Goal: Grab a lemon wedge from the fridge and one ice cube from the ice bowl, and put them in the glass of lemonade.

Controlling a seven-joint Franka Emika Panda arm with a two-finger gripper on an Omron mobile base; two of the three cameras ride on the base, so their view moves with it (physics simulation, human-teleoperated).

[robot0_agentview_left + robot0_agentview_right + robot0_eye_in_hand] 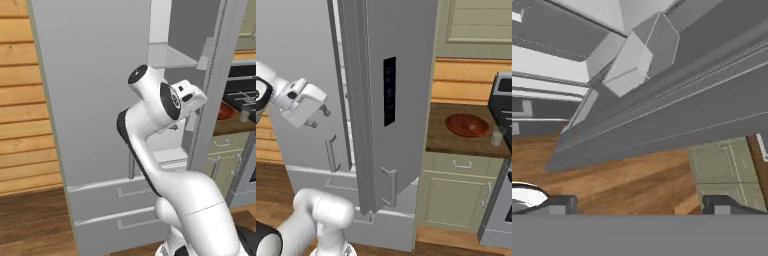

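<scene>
One fridge point(396, 100) door standing ajar | gripper point(639, 205) hovering beside its edge, fingertips spread, holding nothing | ice bowl point(467, 125) sitting at glass of lemonade's point(497, 135) 9 o'clock

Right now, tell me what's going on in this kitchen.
The white arm has its gripper up at the fridge, whose right door stands swung open, showing pale shelves inside. The fingers are spread apart with nothing between them. No lemon wedge can be made out from here. On the wooden counter to the right, the ice bowl and the glass of lemonade sit side by side, untouched.
</scene>
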